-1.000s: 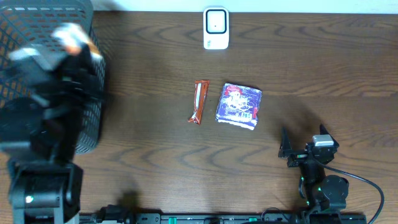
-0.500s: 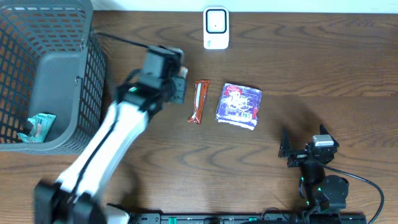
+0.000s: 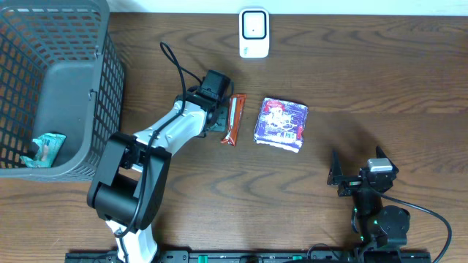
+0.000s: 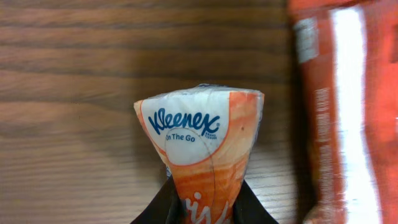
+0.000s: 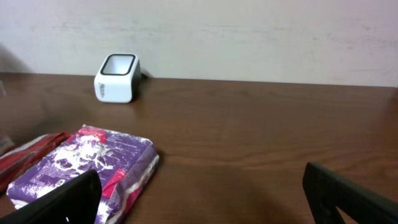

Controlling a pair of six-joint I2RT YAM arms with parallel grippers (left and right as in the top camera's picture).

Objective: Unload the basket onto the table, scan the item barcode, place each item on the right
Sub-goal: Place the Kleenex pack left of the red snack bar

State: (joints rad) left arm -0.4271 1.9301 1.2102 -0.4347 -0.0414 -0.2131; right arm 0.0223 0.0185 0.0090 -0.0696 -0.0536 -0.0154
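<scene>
Overhead: the left pincer (image 3: pixel 218 117) sits low over the counter (image 3: pixel 365 80), just left of a red bar (image 3: pixel 234 120). A purple pack (image 3: pixel 281 124) lies beyond the bar, the scanner (image 3: pixel 254 33) is further ahead, and a basket (image 3: pixel 102 88) is well to the left. The right pincer (image 3: pixel 356 166) is well apart from all of them.

Left wrist: the left pincer is clamped on a tissue pack (image 4: pixel 202 137), with the bar just to its right.

Right wrist: the fingers (image 5: pixel 62 199) are spread wide and hold nothing. The purple pack is ahead-left, with the scanner beyond it.

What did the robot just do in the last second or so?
The left claw, shut on a Kleenex pack, swung from over the basket rightward to beside the red bar. The right claw, purple packet, scanner and red bar stayed put.
</scene>
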